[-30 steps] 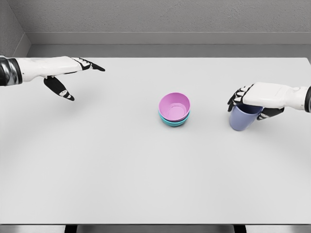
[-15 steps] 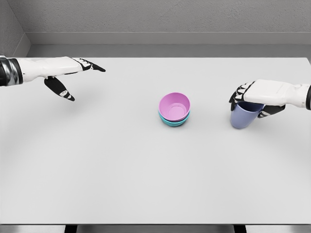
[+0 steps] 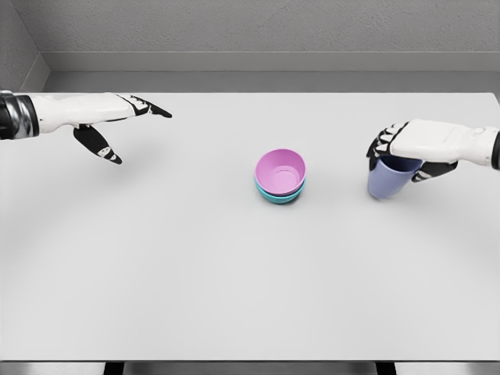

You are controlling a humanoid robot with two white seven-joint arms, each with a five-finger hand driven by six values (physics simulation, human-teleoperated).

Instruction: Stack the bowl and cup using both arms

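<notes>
A pink bowl (image 3: 280,171) sits nested in a teal bowl (image 3: 275,197) near the middle of the white table (image 3: 234,273). To the right, my right hand (image 3: 394,152) is shut on the rim of a blue-violet cup (image 3: 387,180), which hangs upright just above the table. My left hand (image 3: 125,117) hovers at the far left with its fingers spread and holds nothing.
A grey wall runs behind the table's far edge. The table's front edge lies near the bottom of the view.
The right hand has lifted the cup slightly and carried it a little up the picture. The left hand has barely shifted.
</notes>
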